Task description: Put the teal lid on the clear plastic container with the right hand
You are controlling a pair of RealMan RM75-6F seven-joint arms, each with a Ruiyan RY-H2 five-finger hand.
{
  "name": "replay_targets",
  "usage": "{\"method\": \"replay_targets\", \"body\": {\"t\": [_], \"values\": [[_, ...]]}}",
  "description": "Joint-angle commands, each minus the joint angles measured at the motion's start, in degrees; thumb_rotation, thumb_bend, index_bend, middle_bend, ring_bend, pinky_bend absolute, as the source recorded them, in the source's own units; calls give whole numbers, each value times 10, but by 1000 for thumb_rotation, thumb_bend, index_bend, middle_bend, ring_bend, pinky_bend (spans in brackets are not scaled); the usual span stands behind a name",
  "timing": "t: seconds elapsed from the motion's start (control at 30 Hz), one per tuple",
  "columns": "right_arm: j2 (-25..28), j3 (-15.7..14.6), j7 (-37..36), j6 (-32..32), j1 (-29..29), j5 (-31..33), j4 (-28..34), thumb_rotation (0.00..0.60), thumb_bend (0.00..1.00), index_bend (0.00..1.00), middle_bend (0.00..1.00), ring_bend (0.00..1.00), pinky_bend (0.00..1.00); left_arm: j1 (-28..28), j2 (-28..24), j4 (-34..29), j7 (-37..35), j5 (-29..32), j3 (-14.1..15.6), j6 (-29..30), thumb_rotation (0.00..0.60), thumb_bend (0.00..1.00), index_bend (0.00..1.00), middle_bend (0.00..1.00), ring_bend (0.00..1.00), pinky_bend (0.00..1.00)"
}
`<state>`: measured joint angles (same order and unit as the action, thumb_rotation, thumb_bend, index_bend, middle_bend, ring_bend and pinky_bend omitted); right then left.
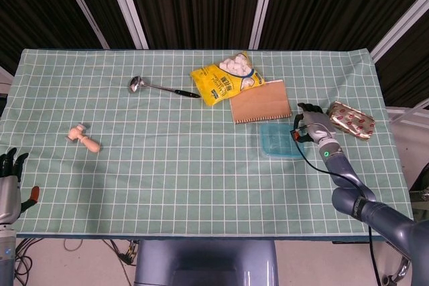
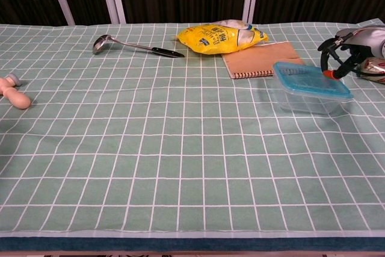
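Note:
The teal lid (image 2: pixel 311 78) lies on top of the clear plastic container (image 2: pixel 308 102), slightly askew, in front of the brown notebook. In the head view the lid (image 1: pixel 281 140) covers the container. My right hand (image 2: pixel 348 49) is at the lid's far right edge, its orange thumb tip on the rim and the fingers curled above; the head view shows the hand (image 1: pixel 312 122) just right of the box. My left hand (image 1: pixel 9 180) hangs off the table's near left corner, fingers apart, holding nothing.
A brown notebook (image 1: pixel 260 102) and a yellow snack bag (image 1: pixel 224 80) lie behind the container. A gold foil packet (image 1: pixel 351 119) sits right of my right hand. A ladle (image 1: pixel 161 88) and a small wooden mallet (image 1: pixel 84 138) lie to the left.

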<state>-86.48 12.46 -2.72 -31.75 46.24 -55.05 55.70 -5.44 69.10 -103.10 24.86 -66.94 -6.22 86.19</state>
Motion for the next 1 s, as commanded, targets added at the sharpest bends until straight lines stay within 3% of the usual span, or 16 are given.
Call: {"method": "replay_targets", "body": {"t": [0.03, 0.33, 0.57, 0.87, 1.0], "values": [[-2, -2, 0, 2, -2, -2, 0, 600, 470, 620, 104, 0, 0, 0, 0, 0, 0, 0, 0, 0, 600, 361, 138, 0, 0, 0], [-5, -5, -4, -3, -6, -15, 9, 600, 469, 625, 103, 0, 0, 0, 0, 0, -1, -2, 0, 1, 600, 361, 138, 0, 0, 0], [4, 10, -15, -39, -12, -32, 34, 600, 469, 625, 92, 0, 0, 0, -1, -1, -3, -4, 1, 1, 600, 361, 138, 0, 0, 0], [53, 35, -31, -113, -35, -55, 106, 600, 469, 632, 77, 0, 0, 1, -2, -2, -5, -7, 3, 1, 600, 361, 139, 0, 0, 0], [86, 32, -26, -139, -54, -66, 158, 600, 469, 636, 75, 0, 0, 1, -3, -2, -6, -7, 2, 1, 600, 361, 139, 0, 0, 0]]}}
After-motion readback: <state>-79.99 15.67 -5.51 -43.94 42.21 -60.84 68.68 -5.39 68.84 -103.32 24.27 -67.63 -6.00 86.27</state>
